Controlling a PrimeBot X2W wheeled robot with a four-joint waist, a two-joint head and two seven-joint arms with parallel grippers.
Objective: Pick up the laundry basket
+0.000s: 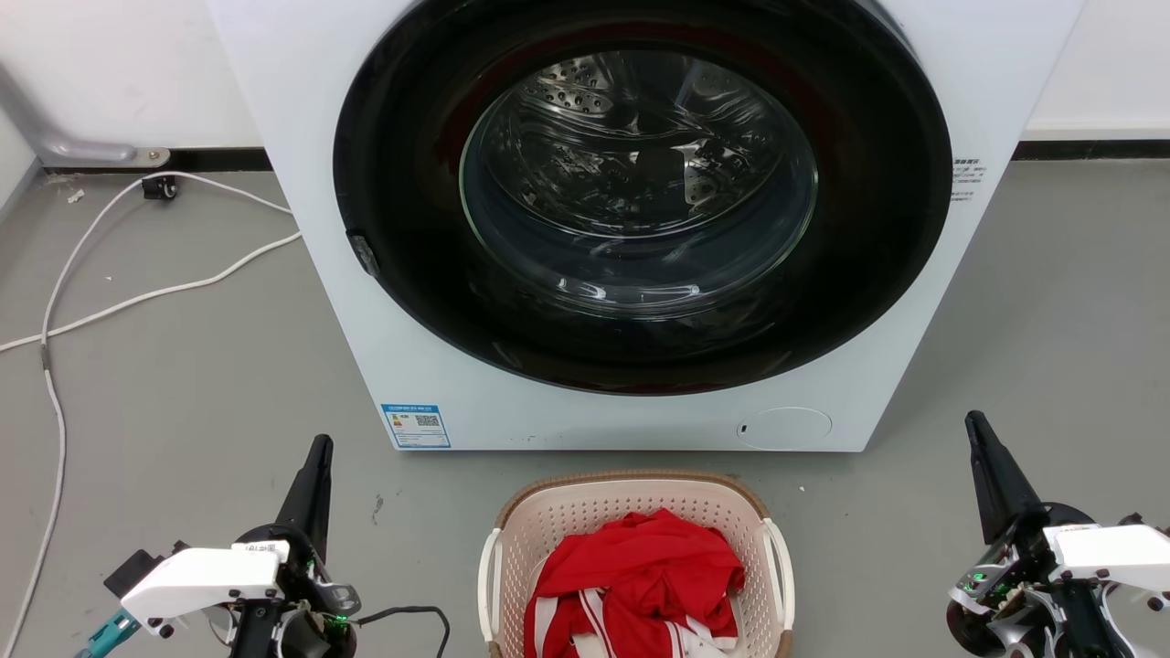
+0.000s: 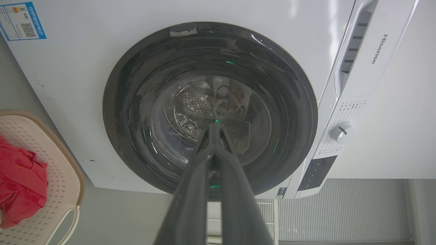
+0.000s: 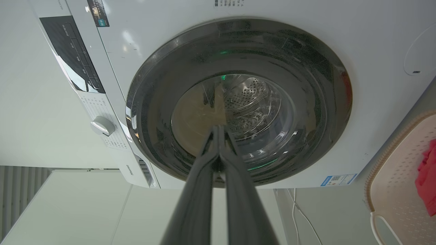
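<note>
Nearest to the robot, the two long dark left fingers [image 1: 311, 493] are pressed together at the tips and hold nothing. The right fingers [image 1: 996, 484] are also closed and empty. Both pairs point forward over the grey floor [image 1: 183, 393], well apart from each other.

Between them, on the floor, stands the rounded cream plastic laundry basket with perforated walls and a brown woven-look rim [image 1: 631, 477]. Neither pair touches it. Inside lies a crumpled red cloth with white stripes [image 1: 640, 571].

I judge the basket to be light, with walls that are stiff but may bend a little, and the smooth plastic may slip. The best places to hold seem to be the white left handle [image 1: 487, 585] and the white right handle [image 1: 784, 571], one for each arm, to keep it level. The fingers must open first.

Just behind the basket stands the white front-loading washing machine with a dark round glass door [image 1: 640, 210].
</note>
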